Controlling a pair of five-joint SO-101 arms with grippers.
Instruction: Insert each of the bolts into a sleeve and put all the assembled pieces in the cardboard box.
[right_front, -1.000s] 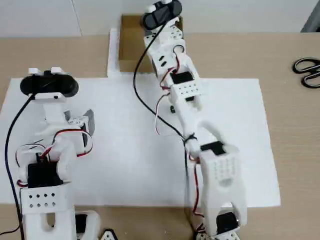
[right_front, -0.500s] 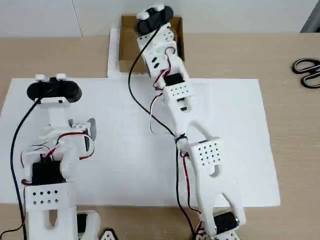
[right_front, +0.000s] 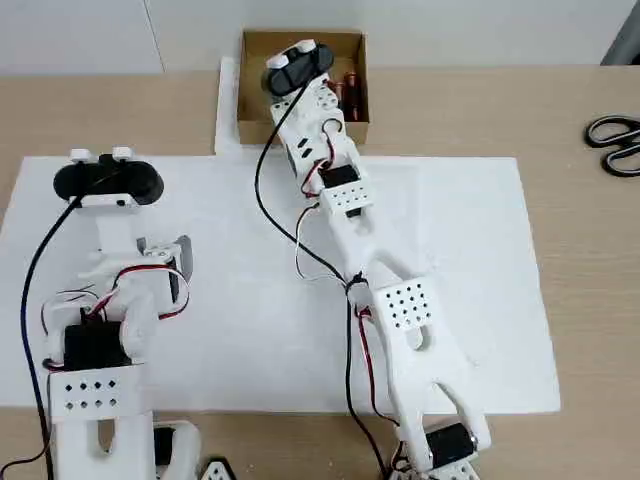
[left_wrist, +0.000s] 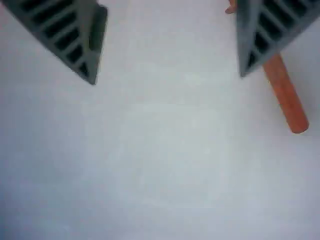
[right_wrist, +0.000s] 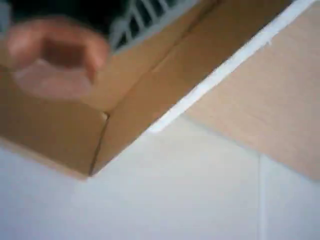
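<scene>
The cardboard box (right_front: 252, 95) stands at the table's far edge. Orange assembled pieces (right_front: 345, 92) lie along its right wall. My right gripper (right_front: 303, 92) hangs over the box, hidden beneath its wrist camera. In the right wrist view a blurred orange piece (right_wrist: 50, 47) shows inside the box near its corner (right_wrist: 100, 145). My left gripper (left_wrist: 167, 77) is open low over the white sheet, at the left (right_front: 165, 250) in the high view, with nothing between its fingers. An orange rod (left_wrist: 285, 97) lies on the sheet just outside one finger (left_wrist: 260, 35).
A white foam sheet (right_front: 250, 300) covers the middle of the wooden table (right_front: 560, 110). Black scissors (right_front: 615, 145) lie at the far right edge. The right arm stretches diagonally across the sheet from the near edge to the box.
The right arm has swung leftward over the box, uncovering the orange pieces by its right wall. The left arm shifted slightly a second ago and has since kept still.
</scene>
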